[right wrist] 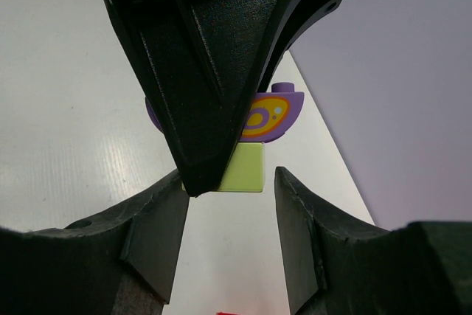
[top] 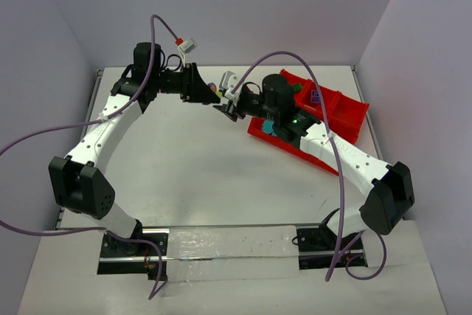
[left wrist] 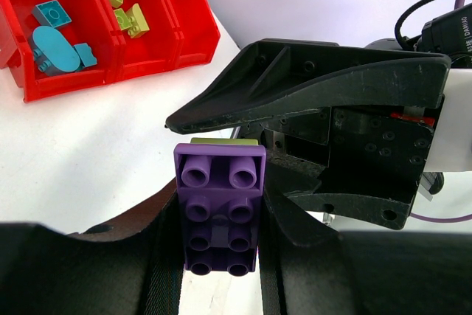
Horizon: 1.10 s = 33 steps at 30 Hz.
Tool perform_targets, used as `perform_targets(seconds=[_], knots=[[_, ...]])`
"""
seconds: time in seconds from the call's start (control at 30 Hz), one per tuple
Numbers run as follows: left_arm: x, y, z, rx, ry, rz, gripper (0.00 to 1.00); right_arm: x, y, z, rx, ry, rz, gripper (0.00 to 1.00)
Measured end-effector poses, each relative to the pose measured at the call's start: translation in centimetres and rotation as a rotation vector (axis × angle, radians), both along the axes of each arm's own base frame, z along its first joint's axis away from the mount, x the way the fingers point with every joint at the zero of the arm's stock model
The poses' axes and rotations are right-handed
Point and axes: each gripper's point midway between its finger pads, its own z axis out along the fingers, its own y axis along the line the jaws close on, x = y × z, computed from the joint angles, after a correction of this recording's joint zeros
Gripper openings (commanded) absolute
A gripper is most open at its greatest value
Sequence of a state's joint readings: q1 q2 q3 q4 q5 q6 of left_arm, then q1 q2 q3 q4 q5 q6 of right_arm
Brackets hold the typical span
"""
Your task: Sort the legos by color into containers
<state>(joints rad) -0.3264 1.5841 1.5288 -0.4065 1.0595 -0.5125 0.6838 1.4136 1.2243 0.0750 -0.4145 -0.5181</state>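
Note:
My left gripper [left wrist: 220, 245] is shut on a purple lego [left wrist: 220, 197] with a yellow-green lego [left wrist: 224, 141] stuck on its far end. It holds this clump [top: 215, 92] in the air above the table's far middle. In the right wrist view the yellow-green lego [right wrist: 247, 169] hangs under a purple piece with an orange swirl [right wrist: 269, 116]. My right gripper [right wrist: 228, 219] is open, its fingers [left wrist: 310, 86] on either side of the yellow-green end, apart from it. The red tray [top: 343, 116] lies at the right, with teal legos [left wrist: 51, 42] and yellow-green legos [left wrist: 125, 14] in separate compartments.
A purple brick [top: 315, 97] lies in a far compartment of the tray. The right arm reaches over the tray's near left corner. Grey walls close the table at the back and both sides. Cables loop above both arms.

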Motion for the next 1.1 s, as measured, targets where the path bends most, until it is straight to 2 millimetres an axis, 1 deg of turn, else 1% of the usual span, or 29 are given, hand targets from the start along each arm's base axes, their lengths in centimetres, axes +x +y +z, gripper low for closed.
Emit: perform_targets(seconds=[0.33, 0.6, 0.67, 0.7, 0.8, 0.87, 0.97, 1.03, 1.07, 1.1], knots=[[0.00, 0.00, -0.03, 0.000, 0.001, 0.000, 0.00, 0.01, 0.00, 0.04, 0.001, 0.000, 0.000, 0.58], [-0.01, 0.00, -0.05, 0.000, 0.001, 0.000, 0.00, 0.02, 0.02, 0.24, 0.004, -0.003, -0.001, 0.64], [-0.01, 0.00, -0.09, 0.001, 0.002, 0.000, 0.00, 0.02, 0.02, 0.24, 0.005, -0.002, -0.001, 0.62], [-0.01, 0.01, -0.10, 0.001, 0.002, 0.000, 0.00, 0.02, 0.02, 0.25, 0.005, -0.001, -0.001, 0.59], [-0.01, 0.00, -0.10, 0.001, 0.002, 0.000, 0.00, 0.02, 0.02, 0.28, 0.006, -0.001, -0.001, 0.45], [0.04, -0.01, -0.08, 0.000, 0.000, 0.001, 0.00, -0.03, 0.05, 0.28, 0.008, 0.004, 0.001, 0.40], [0.09, 0.03, -0.13, 0.000, 0.009, 0.007, 0.00, 0.04, 0.03, 0.27, 0.004, -0.004, -0.002, 0.21], [0.11, 0.04, -0.15, 0.001, 0.011, 0.008, 0.01, 0.05, 0.03, 0.25, 0.003, -0.003, -0.003, 0.12], [0.11, 0.04, -0.16, 0.001, 0.011, 0.009, 0.02, 0.05, 0.03, 0.23, 0.003, -0.003, -0.003, 0.08], [0.11, 0.04, -0.16, 0.001, 0.011, 0.009, 0.11, 0.05, 0.03, 0.22, 0.002, -0.003, -0.003, 0.04]])
